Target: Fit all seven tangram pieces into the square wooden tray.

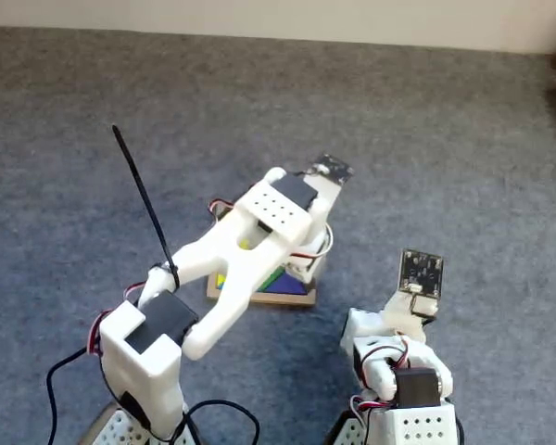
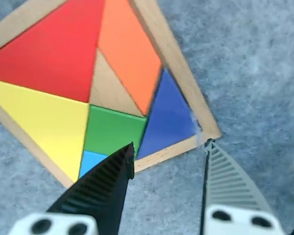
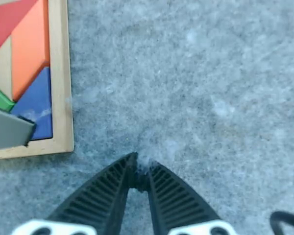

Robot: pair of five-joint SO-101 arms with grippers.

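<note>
The square wooden tray (image 2: 183,73) lies on the grey carpet and holds a red triangle (image 2: 49,49), an orange parallelogram (image 2: 130,54), a yellow triangle (image 2: 44,122), a green square (image 2: 115,129), a blue triangle (image 2: 169,112) and a light-blue piece (image 2: 93,161), all lying flat, with an empty triangular gap showing the tray's bare wood. My left gripper (image 2: 166,154) hovers open over the tray's corner beside the blue triangle, with nothing between its fingers. Off to the side of the tray (image 3: 66,98), my right gripper (image 3: 139,169) is shut and empty over bare carpet.
In the high view the left arm (image 1: 250,250) stretches over the tray (image 1: 292,298) and hides most of it. The right arm (image 1: 403,371) is folded back near the front edge. Grey carpet (image 1: 426,139) spreads all around.
</note>
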